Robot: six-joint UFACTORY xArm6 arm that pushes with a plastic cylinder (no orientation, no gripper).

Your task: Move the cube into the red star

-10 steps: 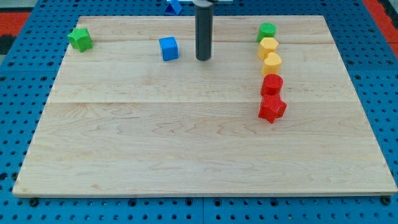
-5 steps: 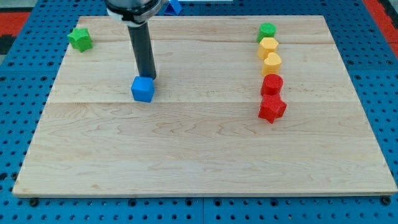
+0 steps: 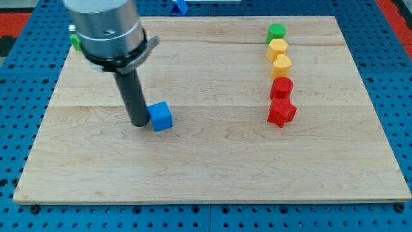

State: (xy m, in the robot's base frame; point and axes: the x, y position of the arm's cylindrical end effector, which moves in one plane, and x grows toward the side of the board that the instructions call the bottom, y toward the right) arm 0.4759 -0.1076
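Observation:
The blue cube [image 3: 160,116] lies on the wooden board [image 3: 212,161], left of centre. My tip [image 3: 140,122] touches the cube's left side. The red star [image 3: 281,111] lies far to the view's right, at the bottom of a column of blocks. The arm's body hides most of the green block [image 3: 74,41] at the top left.
Above the red star, in a column, stand a red cylinder [image 3: 282,87], two yellow blocks [image 3: 281,65] [image 3: 277,48] and a green cylinder [image 3: 276,31]. Another blue piece [image 3: 180,6] lies off the board at the view's top.
The blue cube has been pushed down from the board's top and then a little right. My tip has moved from the cube's top right to its left side.

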